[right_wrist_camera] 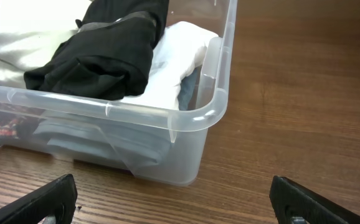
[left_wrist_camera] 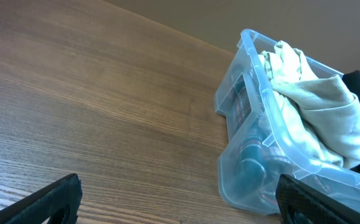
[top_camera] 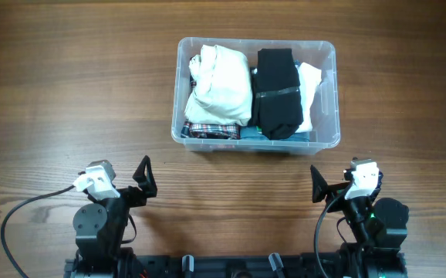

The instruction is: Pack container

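Facing the container point(top_camera: 329, 96), lying broadside on the surface point(top_camera: 61, 93) well ahead of both arms, long axis running left to right, already brimming with folded white clothes point(top_camera: 219, 81) and a black garment point(top_camera: 277, 93). Sitting nearer the right gripper point(top_camera: 318, 185), judging from overhead, with its near right corner straight ahead of that wrist. Holding the left gripper point(top_camera: 145, 177) and the right one well above the surface, tucked back by their bases, both gaping wide and gripping nothing.
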